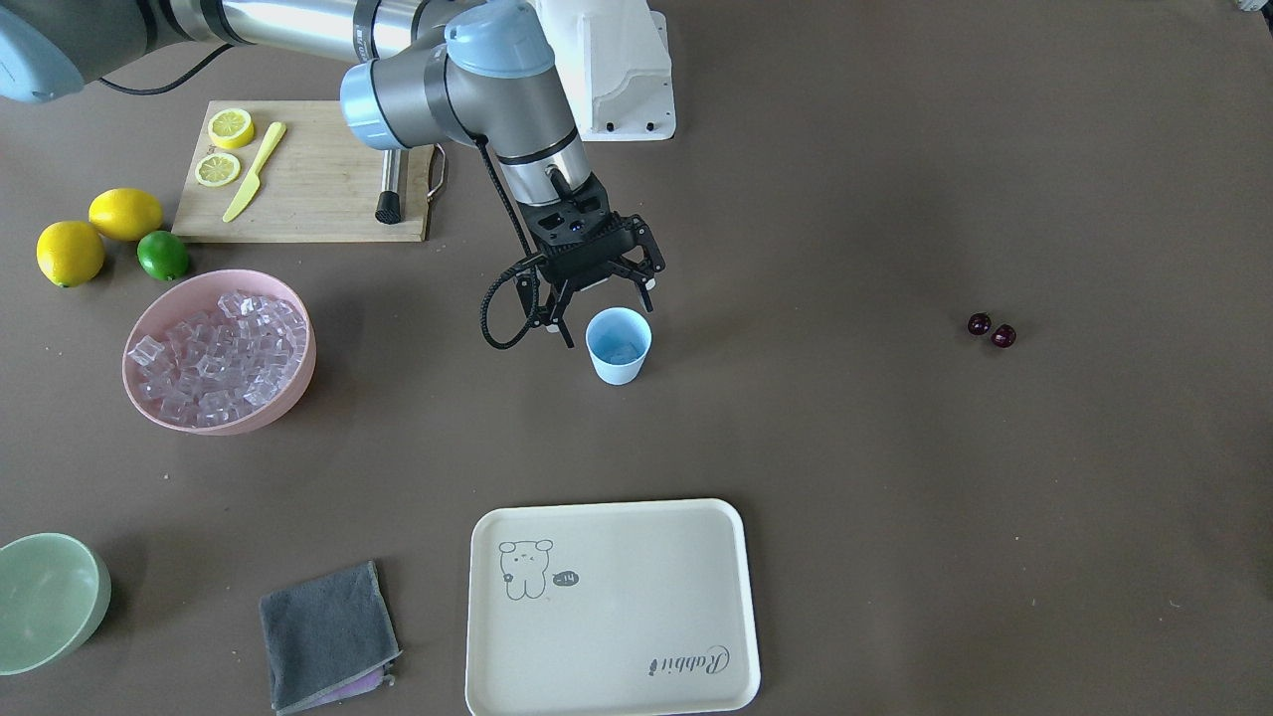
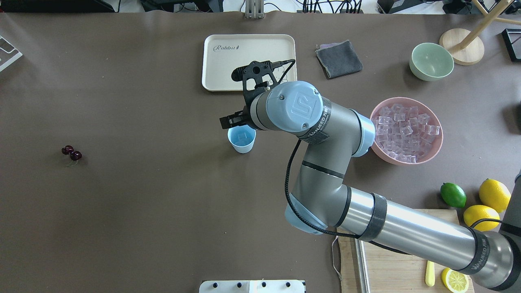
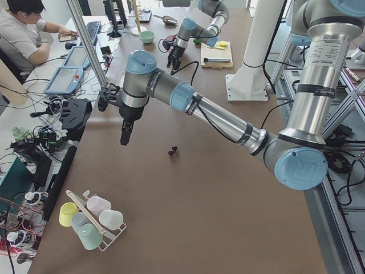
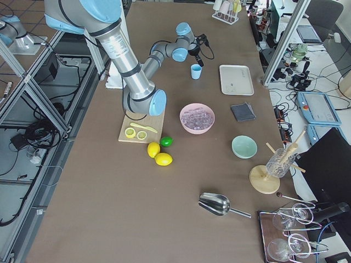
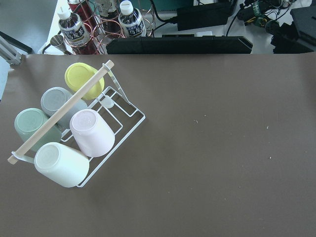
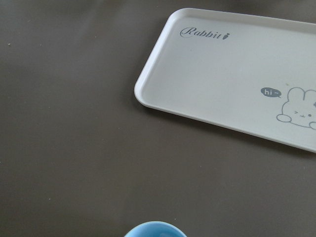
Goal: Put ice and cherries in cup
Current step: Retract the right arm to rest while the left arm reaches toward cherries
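The right gripper (image 1: 602, 296) hangs released just beside the cup (image 1: 618, 350) (left gripper (image 3: 124, 136): cannot tell). 2 cherries (image 1: 992, 330) lie close together; ice (image 1: 214, 358) fills the pink bowl (image 1: 286, 400).

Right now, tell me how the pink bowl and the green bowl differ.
The pink bowl is full of ice; the green bowl is empty. The pink bowl is wider than the green bowl. Both sit upright on the table.

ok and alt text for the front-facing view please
The robot's right hand, open, hovers close over the pale blue cup, which seems to hold a little ice. A pink bowl of ice sits to the view's left; two cherries lie far off to its right.
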`<state>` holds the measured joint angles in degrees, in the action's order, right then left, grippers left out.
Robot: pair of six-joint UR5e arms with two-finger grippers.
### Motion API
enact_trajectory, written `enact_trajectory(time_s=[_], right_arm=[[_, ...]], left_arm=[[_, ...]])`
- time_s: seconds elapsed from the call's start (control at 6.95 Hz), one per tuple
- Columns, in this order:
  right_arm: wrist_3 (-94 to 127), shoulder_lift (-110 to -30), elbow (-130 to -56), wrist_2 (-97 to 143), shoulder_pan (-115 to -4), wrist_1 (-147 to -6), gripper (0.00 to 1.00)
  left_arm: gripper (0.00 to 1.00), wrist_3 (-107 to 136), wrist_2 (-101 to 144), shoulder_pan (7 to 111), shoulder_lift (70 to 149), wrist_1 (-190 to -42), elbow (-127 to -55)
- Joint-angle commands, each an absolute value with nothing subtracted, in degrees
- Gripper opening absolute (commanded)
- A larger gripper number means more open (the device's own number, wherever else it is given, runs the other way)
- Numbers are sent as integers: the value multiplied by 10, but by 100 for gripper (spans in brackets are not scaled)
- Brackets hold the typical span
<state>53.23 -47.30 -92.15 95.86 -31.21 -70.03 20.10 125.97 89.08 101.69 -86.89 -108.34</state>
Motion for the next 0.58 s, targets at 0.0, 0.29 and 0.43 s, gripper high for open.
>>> enact_trajectory(time_s=[0.0,0.29,0.43], right_arm=[[466,-515,-953,1081,-415,-706,100],[385,-581,-968,1187,-536,-708,100],[315,-604,-973,1247,-617,-736,100]], left_arm=[[98,202,1260,882,1030,-873,-1081],[98,237,1298,857,1030,-878,-1087],[98,290,1298,818,1030,-932,-1082]])
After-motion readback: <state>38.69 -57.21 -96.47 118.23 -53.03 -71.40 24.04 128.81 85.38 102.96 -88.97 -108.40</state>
